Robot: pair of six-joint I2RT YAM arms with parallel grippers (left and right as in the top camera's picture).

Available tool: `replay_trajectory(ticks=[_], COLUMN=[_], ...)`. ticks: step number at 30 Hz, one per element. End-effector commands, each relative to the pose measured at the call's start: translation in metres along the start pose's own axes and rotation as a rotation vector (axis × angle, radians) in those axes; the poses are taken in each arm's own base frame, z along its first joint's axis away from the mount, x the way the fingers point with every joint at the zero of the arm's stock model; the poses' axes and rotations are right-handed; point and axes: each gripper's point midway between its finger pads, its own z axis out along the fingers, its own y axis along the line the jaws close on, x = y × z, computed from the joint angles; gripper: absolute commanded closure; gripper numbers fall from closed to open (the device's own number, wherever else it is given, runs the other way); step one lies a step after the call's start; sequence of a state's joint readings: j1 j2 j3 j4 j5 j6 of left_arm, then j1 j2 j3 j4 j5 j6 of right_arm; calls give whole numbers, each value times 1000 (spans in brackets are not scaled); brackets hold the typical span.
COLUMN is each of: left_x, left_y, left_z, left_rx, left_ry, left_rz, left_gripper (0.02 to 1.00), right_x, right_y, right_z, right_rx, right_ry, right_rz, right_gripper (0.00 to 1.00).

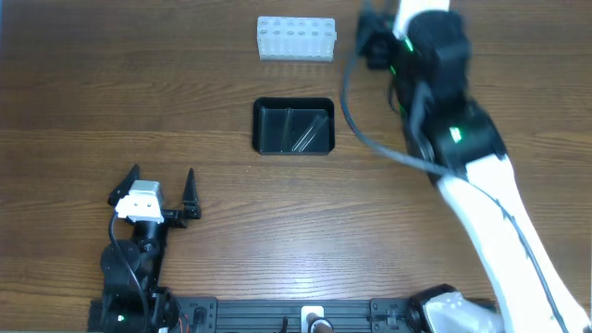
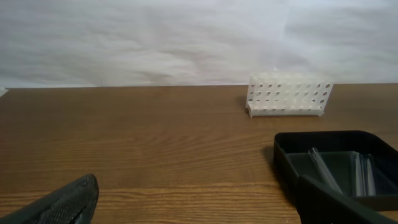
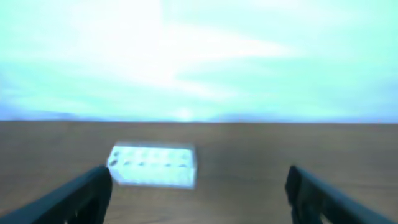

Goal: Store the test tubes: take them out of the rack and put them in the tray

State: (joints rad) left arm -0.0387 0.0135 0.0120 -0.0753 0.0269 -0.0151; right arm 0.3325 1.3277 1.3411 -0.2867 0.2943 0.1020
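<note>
— While raised off the brown wooden desk, spread wide and holding nothing: so with the right end effector. And the white plastic multi-well rack?

— Standing upright near the desk's far edge, long axis running side to side. Lies ahead of the right end effector, off toward the left arm's side, apart from the fingers.

— Any tubes in the wells?

— Cannot tell; too faint to make out. Several clear slender test tubes lying flat in the black rectangular plastic tray, just on the bases' side of the rack.

— And the left end effector?

— Also spread wide, empty, low near its own base, well apart from both rack and tray. Clearly the farther of the two.

— So the next reach?

— Probably for the right arm: across toward the rack's nearer short end, then down from above onto a well, fingers astride any upright tube there.
</note>
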Motion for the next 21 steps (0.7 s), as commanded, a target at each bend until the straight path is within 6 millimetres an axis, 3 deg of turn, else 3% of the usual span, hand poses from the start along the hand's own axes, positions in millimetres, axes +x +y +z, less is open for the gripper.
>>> replay_trajectory(ticks=[1,6,10,15,21], left_x=[2,2,2,2,2], left_y=[-1,0,0,0,0], left_z=[0,0,0,0,0], left_rx=[5,5,5,5,5], left_ry=[0,0,0,0,0], left_rz=[7,7,7,7,7], left_gripper=[18,18,18,18,18], right_x=[40,85,127,169,201], right_y=[-42,-79,-95,-108,-106], right_z=[-30,-66,-88,-105,-115], right_rx=[91,154,184,205,165], right_ry=[-55,-111,-123,-166,-223], right_rz=[-79,-49,-38,-23,-13], right_gripper=[7,9,9,9,7])
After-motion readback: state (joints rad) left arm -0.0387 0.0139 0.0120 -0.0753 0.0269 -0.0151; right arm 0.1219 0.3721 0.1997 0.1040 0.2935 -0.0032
